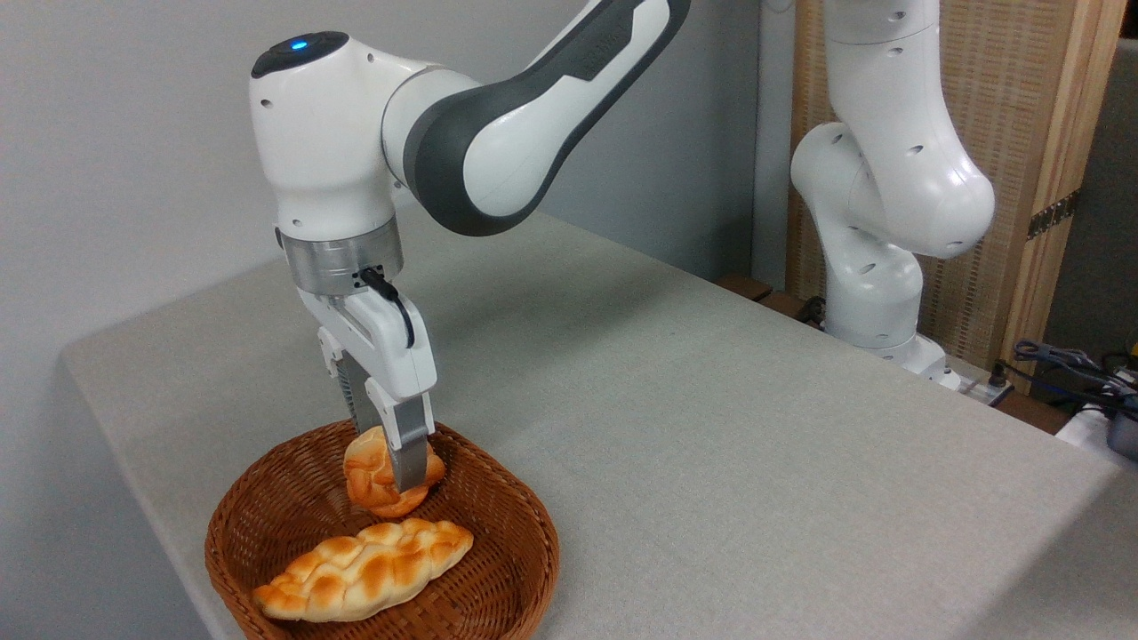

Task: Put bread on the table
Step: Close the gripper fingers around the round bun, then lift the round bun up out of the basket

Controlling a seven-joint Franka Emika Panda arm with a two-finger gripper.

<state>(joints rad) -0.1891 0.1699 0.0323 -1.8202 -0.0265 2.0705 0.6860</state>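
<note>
The bread (378, 480), a small round knotted bun of golden-orange with paler patches, was inside the brown wicker basket (524, 542), toward its rear half. The gripper (391, 476) reached down into the basket from above, and its fingers (409, 453) were closing around the bun: one grey finger crossed the bun's front face, while the other was hidden behind it. Whether the bun was resting on the basket floor or was raised slightly off it could not be determined from where I stood.

Just in front of the bun, and apparently not touching it, a longer braided loaf (364, 569) lay slantwise across the basket's near half, its left end close to the rim.

The basket stood at the near left corner of the tabletop (711, 427), which was covered in light grey-beige fabric.

The white arm (498, 133) reached in from the upper right, its wrist pointing straight down over the basket, with a blue light showing on top of the joint. The arm's base (876, 293) stood at the far right edge of the tabletop. Some cables (1067, 360) lay beyond that edge, in front of a woven screen (1005, 107).
</note>
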